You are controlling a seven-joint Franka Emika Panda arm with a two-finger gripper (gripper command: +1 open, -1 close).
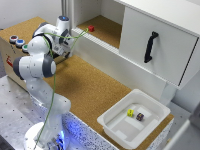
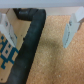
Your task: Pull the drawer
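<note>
Worktop (image 1: 95, 90): rough, matt cork-like board | sliding door: smooth matt white panel | handle (image 1: 150, 47): black plastic | tray (image 1: 134, 134): glossy white plastic

Cork-surfaced worktop (image 1: 90, 85) spans the scene; perforated metal base plate (image 1: 12, 105) lies below; white wall (image 1: 20, 10) stands behind.

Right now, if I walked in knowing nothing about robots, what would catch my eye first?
Probably the big white robot arm at the exterior view's left, bent over a cork-topped table. Next, the white sliding door at the upper right with its black handle, far from the arm. Then the shallow white tray at the lower right, holding two small dice.
</note>
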